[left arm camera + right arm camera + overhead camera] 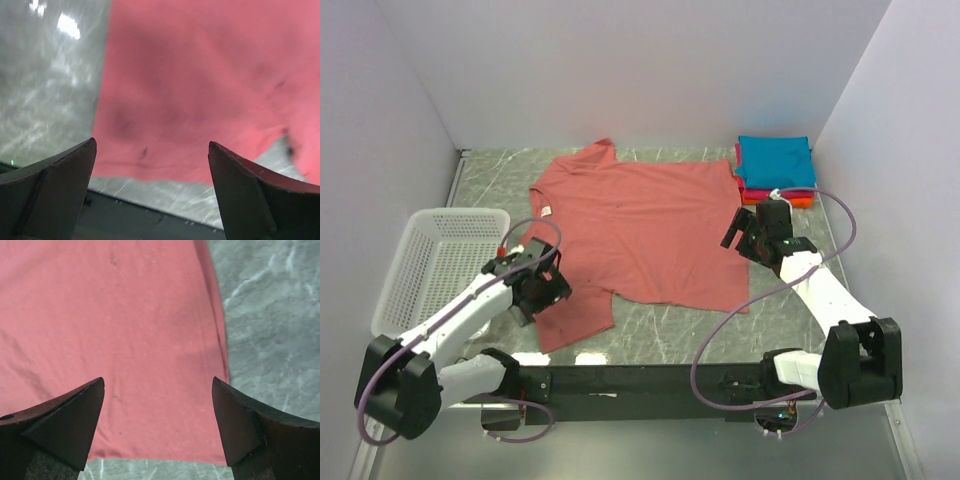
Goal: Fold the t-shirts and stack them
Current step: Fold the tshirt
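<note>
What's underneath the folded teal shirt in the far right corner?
Under the folded teal-blue cloth t-shirt, a magenta-pink folded shirt and an orange folded shirt show only edges; the rest is covered.

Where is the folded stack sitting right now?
Top view: the folded stack sits in the far right corner, just beyond the right gripper, beside the salmon shirt.

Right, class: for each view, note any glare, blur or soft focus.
Top external: even, sharp, small white reflections on the table. Left wrist: glare spots on table, salmon shirt slightly blurred. Right wrist: shirt sharp, fingers dark.
</note>
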Controlling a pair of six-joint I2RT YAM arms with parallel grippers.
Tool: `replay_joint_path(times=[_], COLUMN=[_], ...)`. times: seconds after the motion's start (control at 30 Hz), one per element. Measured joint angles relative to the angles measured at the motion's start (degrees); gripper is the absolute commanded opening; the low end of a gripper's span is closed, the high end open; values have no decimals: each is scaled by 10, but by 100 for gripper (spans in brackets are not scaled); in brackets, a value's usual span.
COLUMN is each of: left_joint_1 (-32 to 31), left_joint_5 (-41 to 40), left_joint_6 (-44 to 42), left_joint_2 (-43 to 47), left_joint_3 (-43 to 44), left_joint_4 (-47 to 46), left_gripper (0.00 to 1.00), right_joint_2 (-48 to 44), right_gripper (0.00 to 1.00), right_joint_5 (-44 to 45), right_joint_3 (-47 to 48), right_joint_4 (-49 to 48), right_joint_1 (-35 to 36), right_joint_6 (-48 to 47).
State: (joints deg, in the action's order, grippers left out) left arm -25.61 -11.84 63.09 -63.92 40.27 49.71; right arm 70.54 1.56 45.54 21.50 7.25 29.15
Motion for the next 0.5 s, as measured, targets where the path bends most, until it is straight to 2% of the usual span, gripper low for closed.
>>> replay_joint_path(times=[0.3,0.37,0.4,0.47,0.5], left_joint_1=[-1,-2,-3,-5,-7], left_joint_5=[64,80,90,105,110], left_joint_6=[42,43,43,42,43], left_joint_2=[21,31,34,29,22], left_joint_3=[-57,-71,-81,-97,-102], left_joint_4=[41,40,39,35,33], left_gripper=[91,86,78,74,68], right_joint_2=[-8,-8,-8,-6,-5], right_gripper=[94,94,94,94,94], right_joint_5=[26,25,26,26,25], right_joint_3=[-8,-8,-8,-8,-8], right_joint_4=[-5,-8,-10,-10,-10], right_joint_1=[0,0,0,0,0], right_joint_6=[0,0,0,0,0])
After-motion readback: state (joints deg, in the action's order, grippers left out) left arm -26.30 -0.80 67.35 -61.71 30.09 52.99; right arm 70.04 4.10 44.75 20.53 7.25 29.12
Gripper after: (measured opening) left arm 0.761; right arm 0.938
